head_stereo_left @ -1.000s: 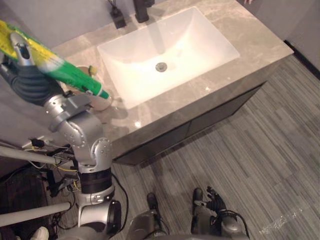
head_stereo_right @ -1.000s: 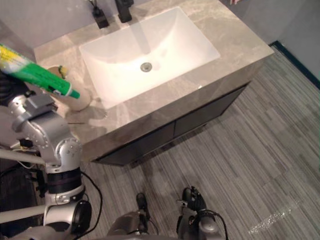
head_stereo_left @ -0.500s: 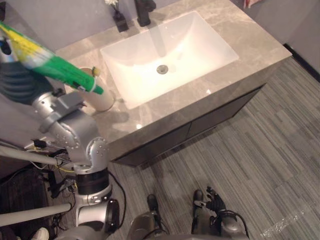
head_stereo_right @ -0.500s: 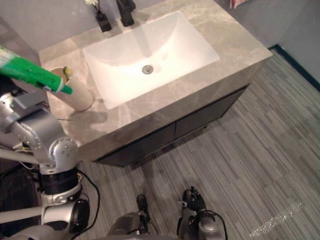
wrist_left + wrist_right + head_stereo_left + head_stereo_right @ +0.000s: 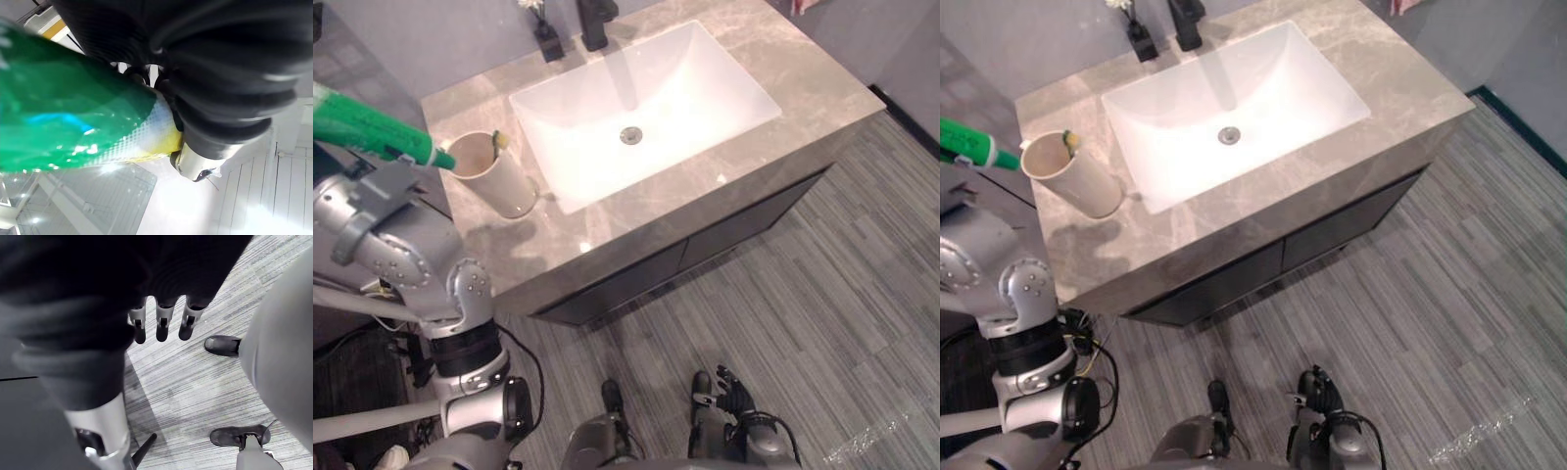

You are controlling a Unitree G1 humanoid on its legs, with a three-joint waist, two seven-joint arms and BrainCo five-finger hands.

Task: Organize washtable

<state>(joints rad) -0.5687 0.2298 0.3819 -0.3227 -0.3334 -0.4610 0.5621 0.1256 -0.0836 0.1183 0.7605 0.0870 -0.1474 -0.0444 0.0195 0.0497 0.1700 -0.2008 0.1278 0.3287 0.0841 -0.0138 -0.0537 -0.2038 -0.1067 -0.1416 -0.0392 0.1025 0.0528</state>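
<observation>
Grey marble table [image 5: 783, 108] with a white sink [image 5: 685, 88], a dark faucet [image 5: 595, 20] and a small vase [image 5: 546, 41] at its far edge. On the table's left end a beige cup [image 5: 499, 181] is standing upright, holding a toothbrush [image 5: 497, 140]. The left hand [image 5: 210, 93] is grasping a green tube [image 5: 372, 137] in the air, cap just beside the cup's left rim. It is probably bringing the tube to the cup. The next move calls for tipping it in past the toothbrush. The right hand [image 5: 161, 325] is hanging relaxed, fingers straight, over the floor
</observation>
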